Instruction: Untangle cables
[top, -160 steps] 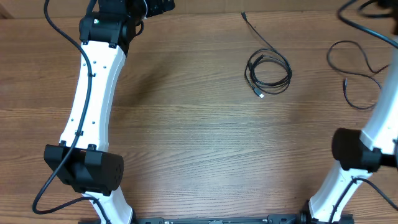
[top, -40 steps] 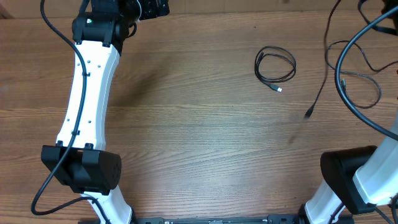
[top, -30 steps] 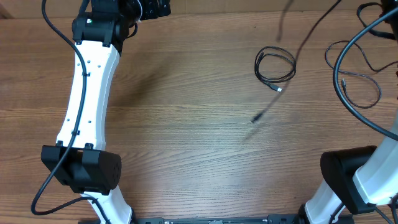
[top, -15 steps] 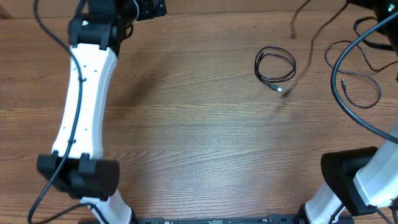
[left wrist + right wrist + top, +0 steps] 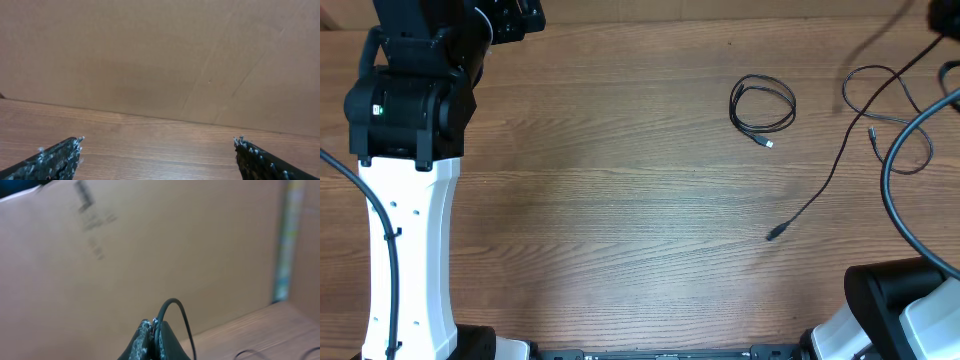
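A small coiled cable (image 5: 762,105) lies on the wooden table (image 5: 620,200) right of centre. A second cable (image 5: 871,131) lies in loose loops near the right edge. A third cable (image 5: 775,233) hangs slanting down from the upper right, its plug end over the table's middle right. In the right wrist view my right gripper (image 5: 154,324) is shut on this cable (image 5: 172,302), which arches out above the fingertips. My left gripper (image 5: 157,152) is open and holds nothing, with the fingers (image 5: 57,157) wide apart over bare wood at the back left.
A brown cardboard wall (image 5: 160,60) stands behind the table's back edge. My left arm (image 5: 410,150) rises tall over the left side. The right arm's base (image 5: 905,310) and its thick cable (image 5: 892,170) fill the right front corner.
The held cable has swung, and its free end has moved from beside the coil to the middle right. My left arm has shifted left and risen closer to the camera.
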Action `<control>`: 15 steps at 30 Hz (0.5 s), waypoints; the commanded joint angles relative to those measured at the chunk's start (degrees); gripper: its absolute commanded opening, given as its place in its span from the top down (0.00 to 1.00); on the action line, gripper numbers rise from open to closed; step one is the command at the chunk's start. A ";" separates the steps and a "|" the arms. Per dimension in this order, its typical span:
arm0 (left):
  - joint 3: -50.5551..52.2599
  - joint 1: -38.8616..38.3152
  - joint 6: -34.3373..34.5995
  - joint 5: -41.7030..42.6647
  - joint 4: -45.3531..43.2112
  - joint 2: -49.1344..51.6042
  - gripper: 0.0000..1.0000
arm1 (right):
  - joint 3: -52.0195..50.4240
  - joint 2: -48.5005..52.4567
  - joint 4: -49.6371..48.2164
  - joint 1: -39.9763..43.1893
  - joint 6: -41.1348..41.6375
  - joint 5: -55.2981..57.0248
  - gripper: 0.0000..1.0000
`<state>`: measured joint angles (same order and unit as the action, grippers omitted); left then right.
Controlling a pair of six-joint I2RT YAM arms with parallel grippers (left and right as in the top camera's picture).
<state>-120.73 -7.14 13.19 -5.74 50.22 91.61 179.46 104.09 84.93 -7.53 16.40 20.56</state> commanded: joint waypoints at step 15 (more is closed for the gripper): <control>-0.28 -0.02 -1.40 2.38 -3.89 -0.13 0.01 | -0.35 3.28 -0.07 14.53 -7.58 33.86 0.96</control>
<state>-120.73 -7.14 13.06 -4.10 47.13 91.66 179.46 105.01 83.35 1.32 7.84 51.42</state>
